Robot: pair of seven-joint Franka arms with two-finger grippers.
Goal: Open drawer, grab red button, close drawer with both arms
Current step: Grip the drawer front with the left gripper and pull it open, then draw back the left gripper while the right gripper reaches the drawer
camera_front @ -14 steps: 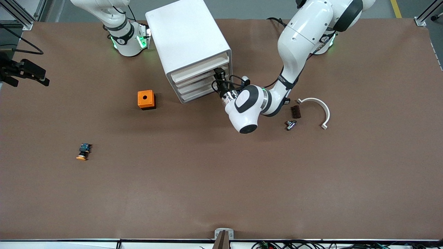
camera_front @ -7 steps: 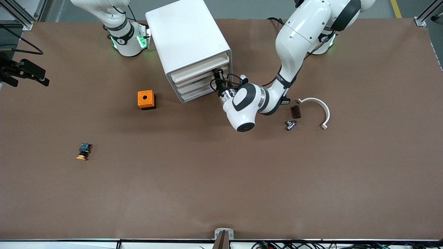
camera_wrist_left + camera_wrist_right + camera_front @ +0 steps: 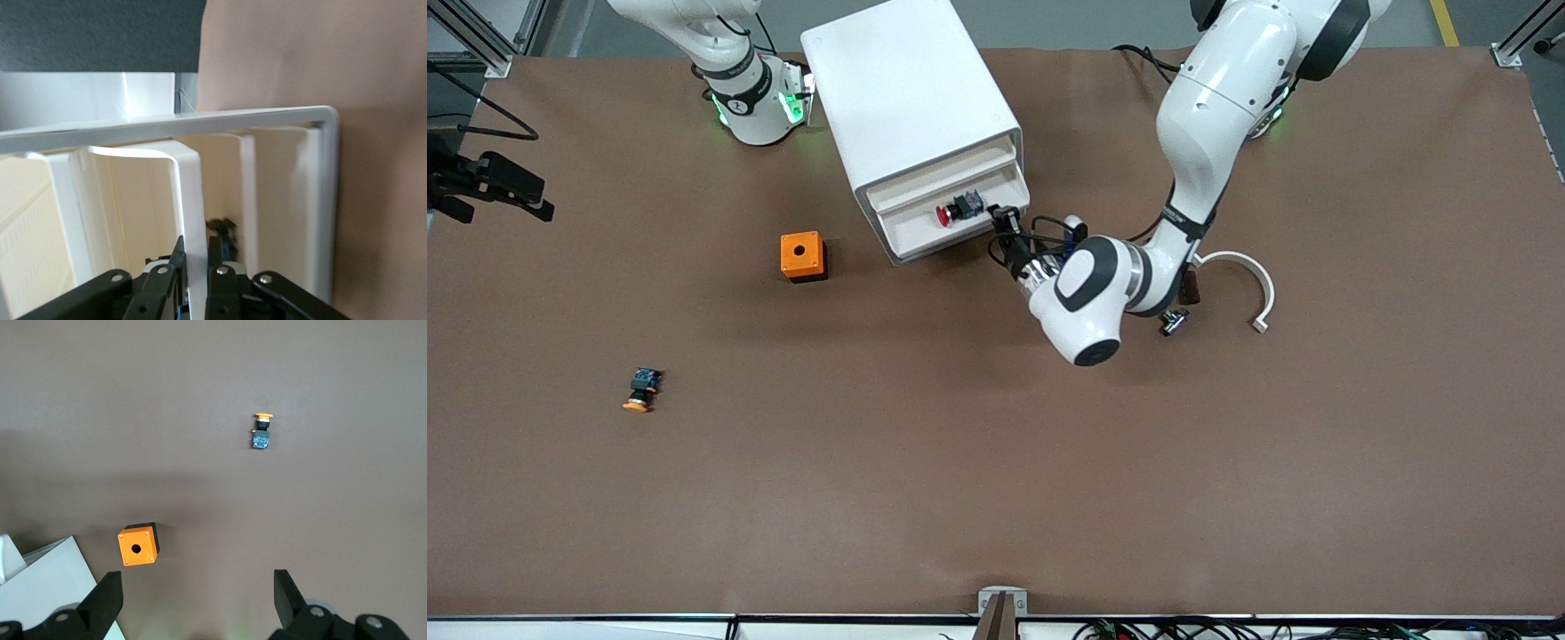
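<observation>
1. The white cabinet stands at the table's edge where the robots' bases are, close to the right arm's base.
2. The drawer, a lower one of the stack, is pulled partly out of the cabinet's front.
3. The button with the red cap lies inside the open drawer, on its floor, cap pointing toward the right arm's end.
4. The left gripper is at the drawer's front, at the corner toward the left arm's end; its fingers are pressed together on the drawer's thin white handle.
5. The right gripper waits high at the right arm's end of the table, fingers spread and holding nothing.
6. An orange cube with a hole sits beside the cabinet, toward the right arm's end.
7. A yellow-orange-capped button lies nearer the front camera, toward the right arm's end.
8. A white curved bracket, a small dark block and a small metal part lie near the left arm's wrist.
</observation>
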